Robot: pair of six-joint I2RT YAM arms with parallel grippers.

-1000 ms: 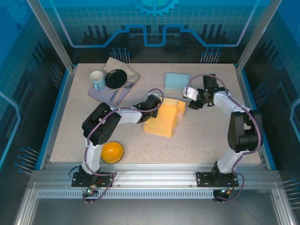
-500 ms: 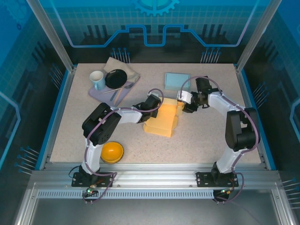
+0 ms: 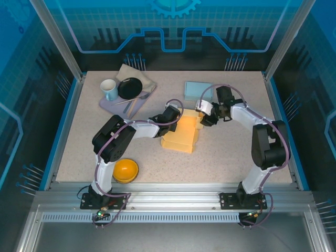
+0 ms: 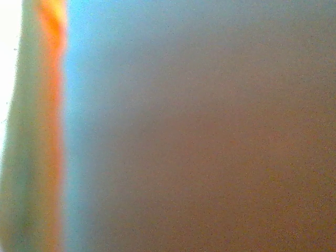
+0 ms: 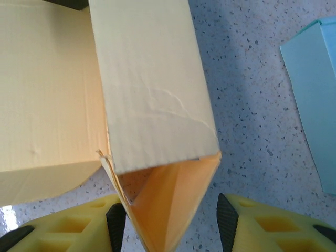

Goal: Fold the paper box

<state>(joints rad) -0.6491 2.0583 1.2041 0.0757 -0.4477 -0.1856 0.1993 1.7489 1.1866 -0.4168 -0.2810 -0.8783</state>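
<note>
Nearest you, toward the left of the speckled worktop (image 3: 231,157), an orange bowl (image 3: 126,169) sits by the left arm's base, well apart from everything else. Mid-worktop lies the yellow paper box (image 3: 182,134), partly folded, a flat panel toward you and raised sides behind it. Your left tool (image 3: 177,119) is against the box's left side with its jaws pressed together; the left wrist camera is too blurred to tell whether any paper is caught between them. Your right tool (image 3: 206,116) meets the box from the far right. Its wrist camera shows the yellow fingers (image 5: 247,223) spread to either side of an open, creased end of the box (image 5: 152,105) — straddling it, not clamped on it. Just beyond lies a light-blue box (image 3: 198,90), near the right tool but apart from it. At the far left, a purple tray (image 3: 113,105) carries a pale blue cup (image 3: 109,89), a black dish (image 3: 129,87) and cutlery, with a beige cloth (image 3: 142,73) over its far corner.
</note>
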